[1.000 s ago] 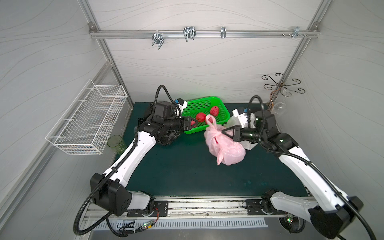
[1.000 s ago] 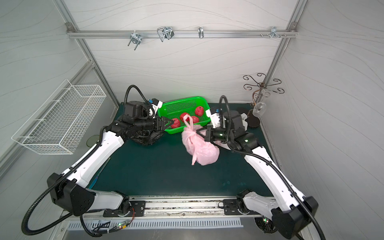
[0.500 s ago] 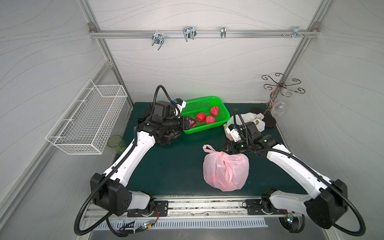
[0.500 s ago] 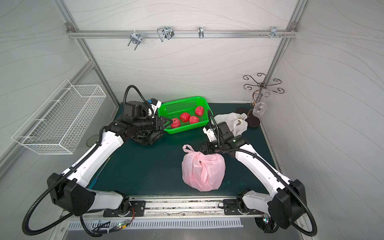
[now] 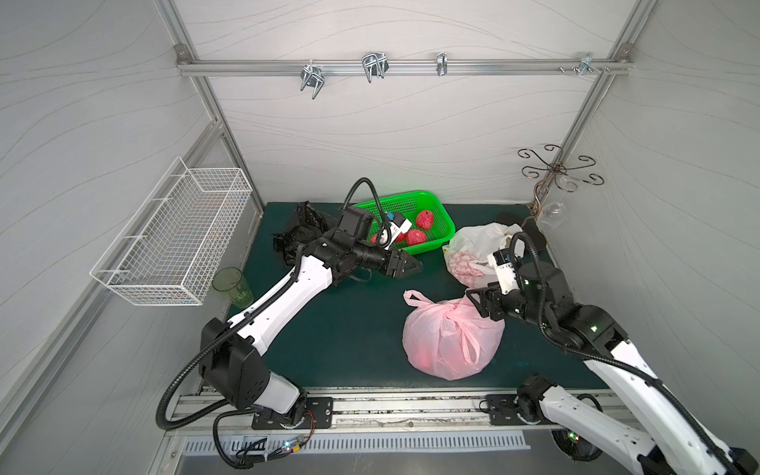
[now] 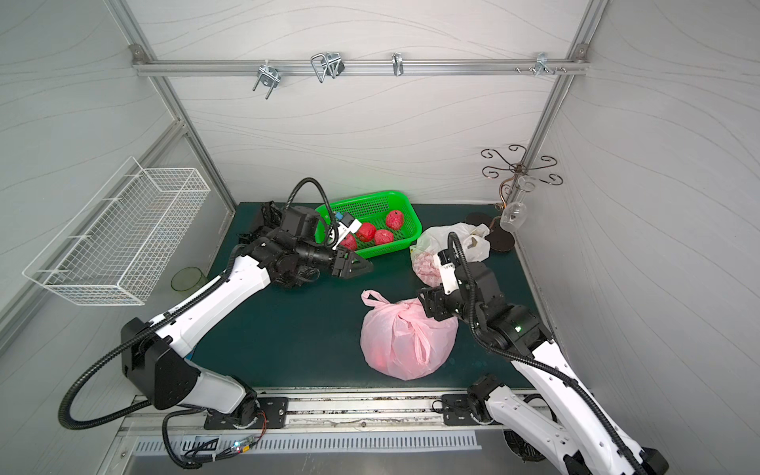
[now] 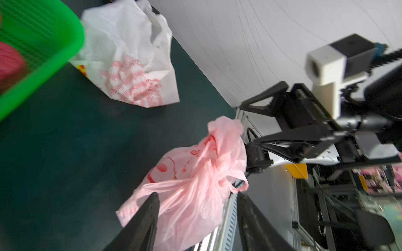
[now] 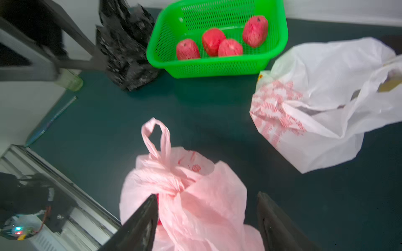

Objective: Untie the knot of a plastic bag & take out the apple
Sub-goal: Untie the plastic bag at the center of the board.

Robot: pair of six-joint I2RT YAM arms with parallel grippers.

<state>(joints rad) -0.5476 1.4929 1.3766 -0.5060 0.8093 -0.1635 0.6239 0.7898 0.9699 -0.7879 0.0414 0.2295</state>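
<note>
Pink knotted plastic bag (image 5: 450,341) sits near-right on the dark green mat (image 5: 329,329). Right gripper (image 5: 477,304) splayed at its far-right top, gripping nothing; left gripper (image 5: 411,265) spread, empty, well apart by the green mesh basket (image 5: 432,242).

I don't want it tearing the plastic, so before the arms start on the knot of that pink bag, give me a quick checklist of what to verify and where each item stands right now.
1. Pink bag resting on the mat, gripped by neither arm: ok.
2. Knot tied, facing up and in view: ok.
3. Right gripper open, poised at the bag's top by the knot: ok.
4. Left gripper open and empty, apart from the bag, in front of the green basket: ok.
5. Handle loop sticking out free, ready to be pulled: ok.
6. Contents: cannot tell; only a red tint shows through the plastic.
</note>
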